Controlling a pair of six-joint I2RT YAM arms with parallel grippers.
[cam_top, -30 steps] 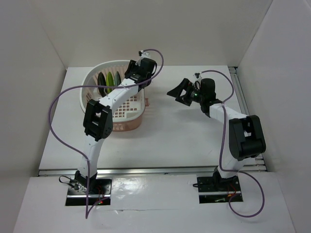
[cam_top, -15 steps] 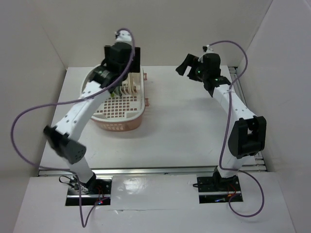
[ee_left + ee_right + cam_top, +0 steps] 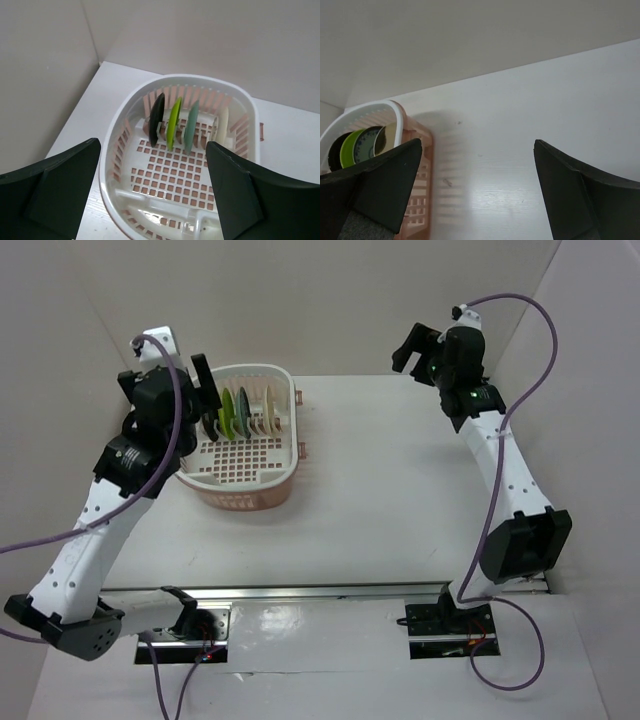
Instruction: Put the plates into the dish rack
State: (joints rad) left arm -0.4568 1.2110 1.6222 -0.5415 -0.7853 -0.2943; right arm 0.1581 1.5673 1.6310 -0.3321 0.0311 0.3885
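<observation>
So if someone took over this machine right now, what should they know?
The left gripper is open and empty, raised beside the dish rack. The right gripper is open and empty, off to the rack's right.
On edge in the rack's dividers: black plate, lime green plate, blue-green plate, cream plate.
Done: all four loaded.
Left: no plate in sight outside the rack; probably just park the arms.

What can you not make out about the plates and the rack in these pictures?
- Left wrist view: the plates stand edge-on, so their faces are hidden; the bottom edge cuts off the rack's near end.
- Right wrist view: the left edge and a finger hide most of the rack.
- Top view: the left arm covers the rack's left rim; the plates' patterns are too small to see.
</observation>
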